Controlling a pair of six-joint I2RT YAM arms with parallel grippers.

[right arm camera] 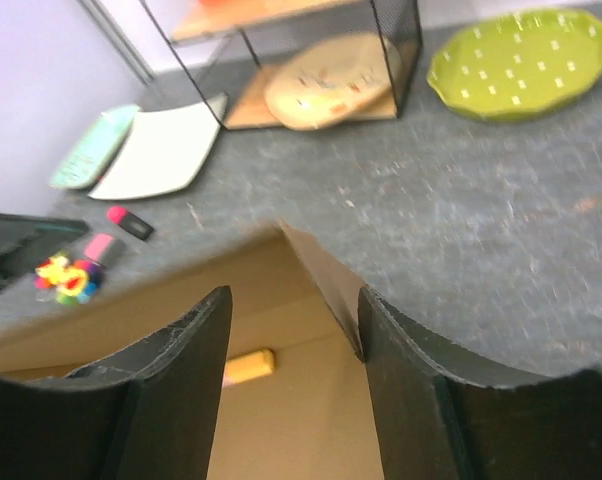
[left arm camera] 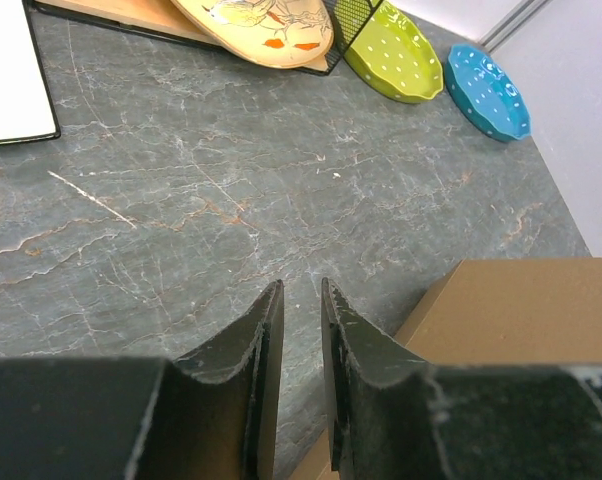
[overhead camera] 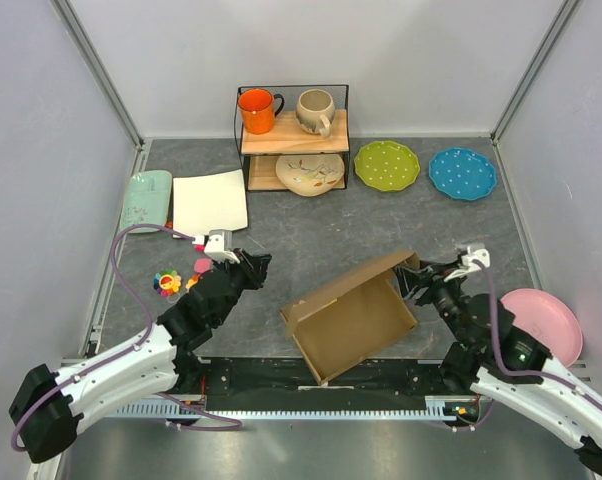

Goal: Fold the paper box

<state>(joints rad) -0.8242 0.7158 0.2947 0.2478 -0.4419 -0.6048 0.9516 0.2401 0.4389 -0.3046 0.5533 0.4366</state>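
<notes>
The paper box (overhead camera: 351, 318) is brown cardboard, lying in the near middle of the table, its walls up and its lid raised at a slant at the back. My left gripper (overhead camera: 257, 266) hovers left of the box, apart from it. In the left wrist view it (left arm camera: 301, 287) is nearly shut, with a thin gap and nothing in it; the box's corner (left arm camera: 521, 310) is at its right. My right gripper (overhead camera: 413, 281) is at the box's right corner. In the right wrist view it (right arm camera: 293, 295) is open, with a cardboard side flap (right arm camera: 326, 272) against its right finger. A small yellow object (right arm camera: 249, 366) lies inside the box.
A wire rack (overhead camera: 293, 140) at the back holds an orange mug (overhead camera: 258, 108), a beige mug (overhead camera: 315, 110) and a patterned dish. Green (overhead camera: 386, 165) and blue (overhead camera: 462, 173) plates lie right of it, a pink plate (overhead camera: 546, 322) at far right. A white square plate (overhead camera: 210, 202), a mint tray (overhead camera: 146, 198) and a colourful toy (overhead camera: 167, 283) are on the left.
</notes>
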